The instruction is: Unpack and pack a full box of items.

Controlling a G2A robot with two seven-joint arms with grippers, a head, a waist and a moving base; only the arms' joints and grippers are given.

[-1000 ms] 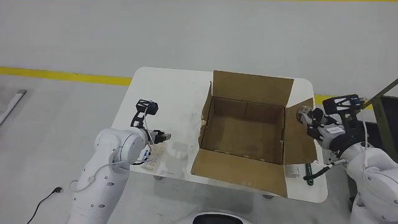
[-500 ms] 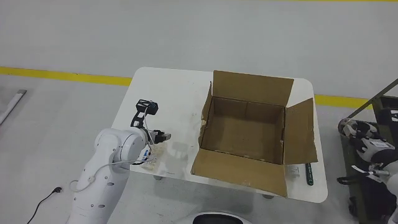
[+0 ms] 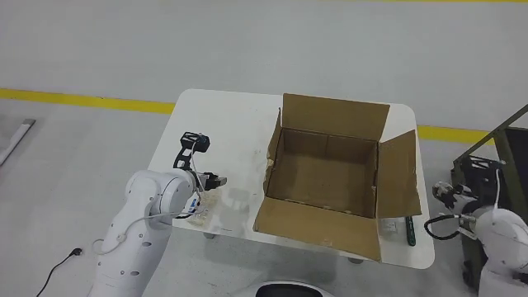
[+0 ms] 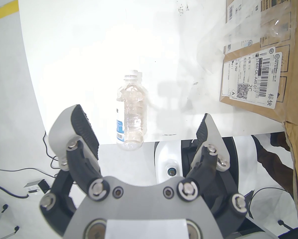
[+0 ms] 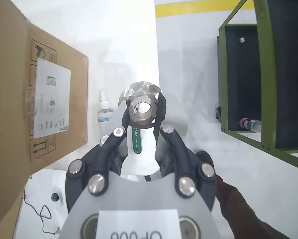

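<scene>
An open cardboard box stands on the white table, and its inside looks bare. My right gripper is shut on a steel flange and hovers over the table's right edge, beside the box's right flap. At the table's left front, my left gripper stands open above a clear water bottle that lies at the table's edge, apart from the fingers. From the top camera the left gripper is well left of the box.
A small spray bottle and a green-handled tool lie on the table between the box and its right edge. A green metal rack with dark shelves stands off to the right, holding a small tube.
My right arm drew back from the box's right flap, swung out past the table's right edge, then came partly back toward the front. The left arm stayed still.
</scene>
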